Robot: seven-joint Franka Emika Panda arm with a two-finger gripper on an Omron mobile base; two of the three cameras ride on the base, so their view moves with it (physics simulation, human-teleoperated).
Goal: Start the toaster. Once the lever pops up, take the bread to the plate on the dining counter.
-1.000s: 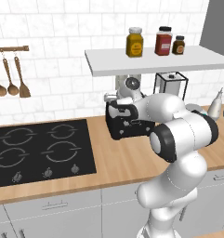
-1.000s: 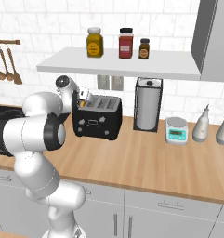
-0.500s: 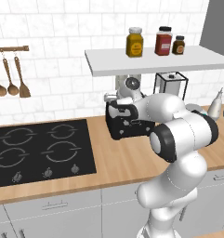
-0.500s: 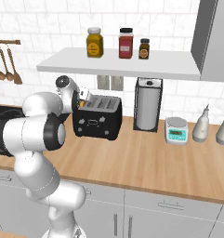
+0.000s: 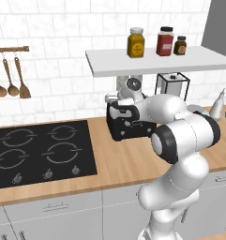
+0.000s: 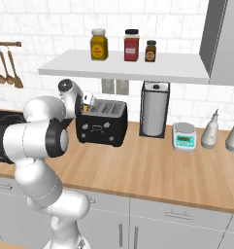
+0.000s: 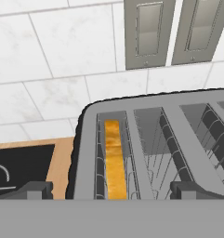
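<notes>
The black toaster (image 5: 129,125) (image 6: 102,127) stands on the wood worktop against the tiled wall. My gripper (image 6: 87,104) (image 5: 113,100) hovers open just over its left end, pointing down at the slots. From the hand view the silvery toaster top (image 7: 150,139) lies right below, and the golden-brown edge of the bread (image 7: 114,160) shows at the top of the left slot. My fingertips (image 7: 39,188) stand wide apart on either side of the top, with nothing held between them. The plate and the dining counter are out of view.
A black hob (image 5: 39,152) lies left of the toaster. To its right stand a steel canister (image 6: 154,109), a small scale (image 6: 185,136) and two bottles (image 6: 210,130). A shelf (image 6: 123,67) with jars hangs low above. Utensils (image 5: 11,82) hang at far left.
</notes>
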